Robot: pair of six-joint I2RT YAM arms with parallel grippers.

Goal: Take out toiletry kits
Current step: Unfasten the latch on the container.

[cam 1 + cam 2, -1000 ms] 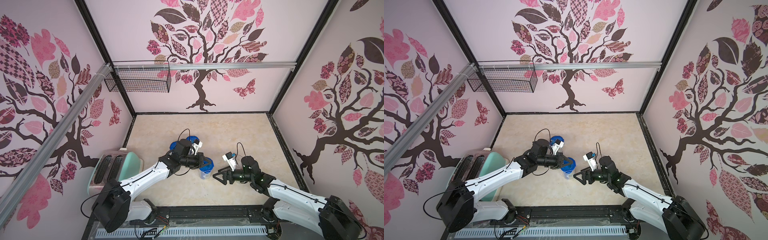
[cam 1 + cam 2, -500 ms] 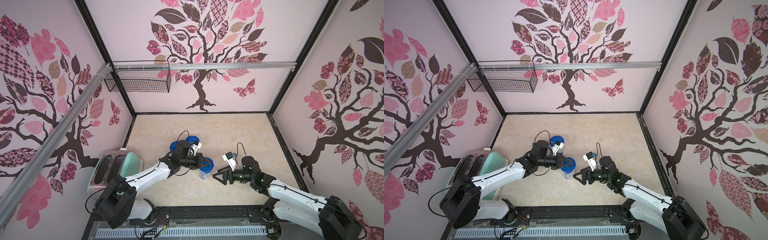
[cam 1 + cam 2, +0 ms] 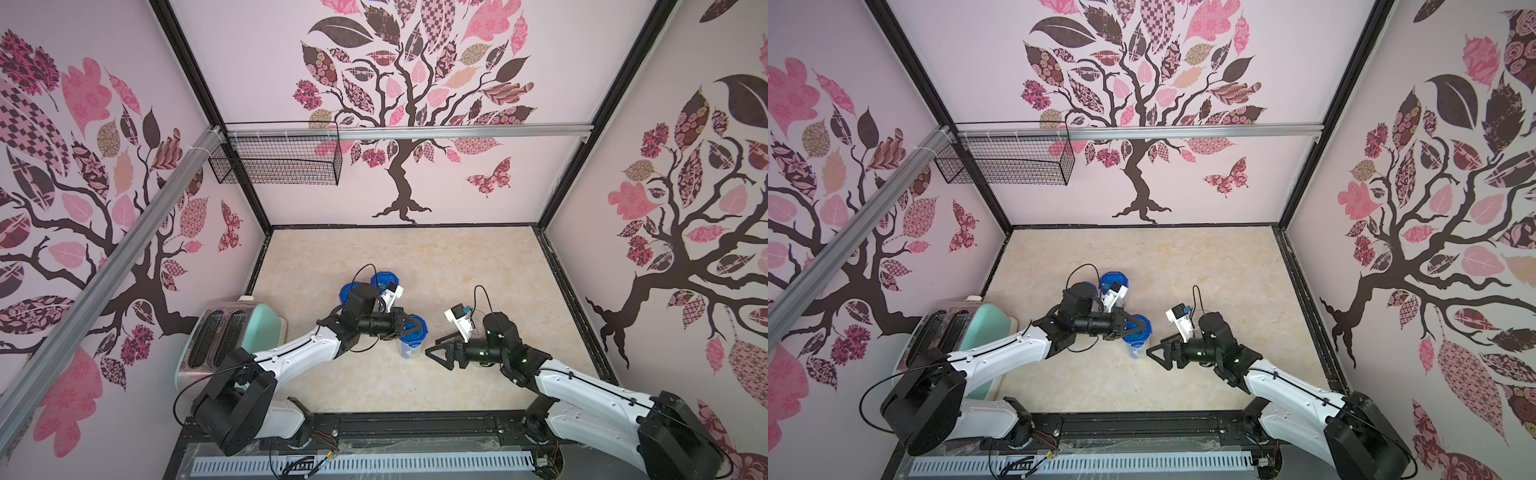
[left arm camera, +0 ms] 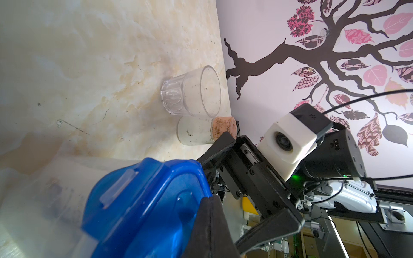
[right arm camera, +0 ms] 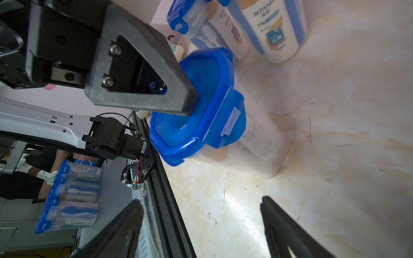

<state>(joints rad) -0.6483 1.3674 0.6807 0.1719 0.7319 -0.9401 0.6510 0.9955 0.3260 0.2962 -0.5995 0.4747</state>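
Hardly anything has shifted: the near jar (image 5: 257,143) stands put, with the left gripper (image 5: 187,100) shut tight at the rim of its blue lid (image 5: 201,125), likely working a clip. The right gripper (image 5: 201,207) waits wide open just right of it, ready to brace. Toiletry kits (image 5: 274,29) remain sealed inside the jars, with the glass (image 4: 190,93) and corked bottle (image 4: 196,133) further right.

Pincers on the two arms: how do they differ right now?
The left pincer is shut, tips on the blue lid of a clear jar; the right pincer is wide open and empty. The left pincer touches the jar; the right pincer hangs beside it, apart. Both are black, with triangular tips.
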